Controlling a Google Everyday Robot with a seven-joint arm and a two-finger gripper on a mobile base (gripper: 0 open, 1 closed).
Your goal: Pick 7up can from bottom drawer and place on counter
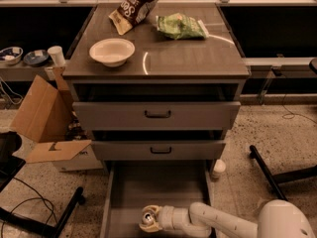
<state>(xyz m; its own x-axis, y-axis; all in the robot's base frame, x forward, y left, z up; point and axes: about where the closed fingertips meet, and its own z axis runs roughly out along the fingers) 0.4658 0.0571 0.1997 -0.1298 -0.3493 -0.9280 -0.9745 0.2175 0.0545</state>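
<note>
The bottom drawer (157,185) is pulled out at floor level, a long grey tray with a bare floor. The 7up can (147,216) stands upright near the drawer's front end, its silver top showing. My gripper (148,218) reaches in from the right on a white arm, and its pale fingers (151,226) close around the can's sides. The can still sits low in the drawer. The counter (193,58) is the glossy grey-brown top of the cabinet, well above.
On the counter are a white bowl (112,50), a brown chip bag (136,6) and a green bag (181,26). Two upper drawers stand slightly open. A small white bottle (218,168) stands right of the drawer. A cardboard box (42,113) and black legs (64,212) are on the left.
</note>
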